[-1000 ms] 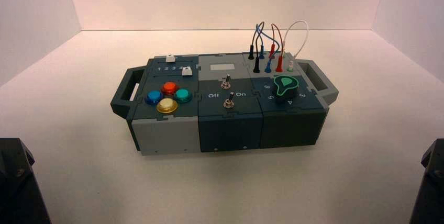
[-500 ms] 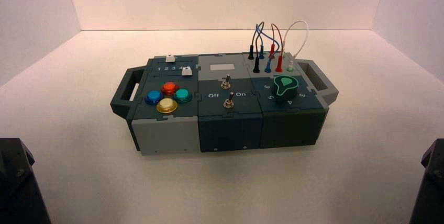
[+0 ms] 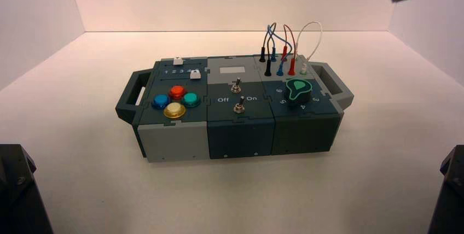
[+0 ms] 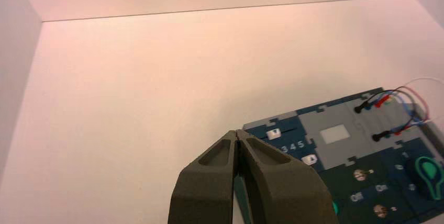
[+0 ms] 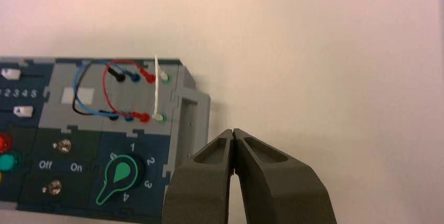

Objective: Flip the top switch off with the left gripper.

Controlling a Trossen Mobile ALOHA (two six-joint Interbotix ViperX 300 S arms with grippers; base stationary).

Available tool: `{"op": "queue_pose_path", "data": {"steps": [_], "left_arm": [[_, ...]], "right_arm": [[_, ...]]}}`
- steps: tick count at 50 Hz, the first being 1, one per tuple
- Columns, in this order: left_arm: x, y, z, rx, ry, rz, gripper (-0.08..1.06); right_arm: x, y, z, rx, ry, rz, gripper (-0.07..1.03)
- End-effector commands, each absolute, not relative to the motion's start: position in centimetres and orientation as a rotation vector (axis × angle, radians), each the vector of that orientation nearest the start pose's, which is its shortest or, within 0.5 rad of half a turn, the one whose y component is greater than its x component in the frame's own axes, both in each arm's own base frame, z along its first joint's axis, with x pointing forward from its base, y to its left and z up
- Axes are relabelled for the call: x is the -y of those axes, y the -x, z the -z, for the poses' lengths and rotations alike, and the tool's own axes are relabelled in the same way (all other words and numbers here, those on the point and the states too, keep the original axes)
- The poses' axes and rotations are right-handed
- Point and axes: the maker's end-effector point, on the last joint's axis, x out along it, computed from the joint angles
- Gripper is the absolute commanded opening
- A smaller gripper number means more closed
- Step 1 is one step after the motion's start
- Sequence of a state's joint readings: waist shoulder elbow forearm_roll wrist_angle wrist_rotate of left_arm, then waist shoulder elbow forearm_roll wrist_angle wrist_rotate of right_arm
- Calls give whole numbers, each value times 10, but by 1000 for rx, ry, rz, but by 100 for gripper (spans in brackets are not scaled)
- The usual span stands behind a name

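Clenched black left gripper (image 4: 238, 135) hovers off the dark box's (image 4: 293, 127) slider corner, small silver top switch (image 4: 359, 174) untouched.

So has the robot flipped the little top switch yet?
Not yet. Nothing looks done: the top switch stands untouched. The left gripper is shut and hangs away from the box; the right gripper moves down, shut, off its wire end. Reaching and flipping remain.

On the box (image 3: 235, 130), buttons (image 3: 175, 100) lie left, two switches (image 3: 237, 96) in the middle, knob (image 3: 298, 91) right, wires (image 3: 284, 48) behind the knob
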State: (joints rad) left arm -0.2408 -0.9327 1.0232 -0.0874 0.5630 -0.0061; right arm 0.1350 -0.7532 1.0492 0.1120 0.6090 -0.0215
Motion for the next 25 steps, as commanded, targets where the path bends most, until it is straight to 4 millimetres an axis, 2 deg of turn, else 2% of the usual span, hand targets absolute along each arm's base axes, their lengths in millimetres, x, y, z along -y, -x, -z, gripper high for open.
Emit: {"op": "queue_pose_path", "data": {"steps": [1,10,18,25], "left_arm": [[70,-231,-231,-656,27,265,-3],[80,-230,-230,-690,48,294,-3],[89,-230,-231,-723,85,314,-3],[97,-231,-224,-765,99,326,-3]], "right_arm": [[-52,-238,-170,-896,-28,-185,-3],[-63,-238,-157,-968,-11,-219,-3],[-66,-242,-136,-1075,-19,-216,-3],[-70,-249,-127,-1123,-20,-216,-3]]}}
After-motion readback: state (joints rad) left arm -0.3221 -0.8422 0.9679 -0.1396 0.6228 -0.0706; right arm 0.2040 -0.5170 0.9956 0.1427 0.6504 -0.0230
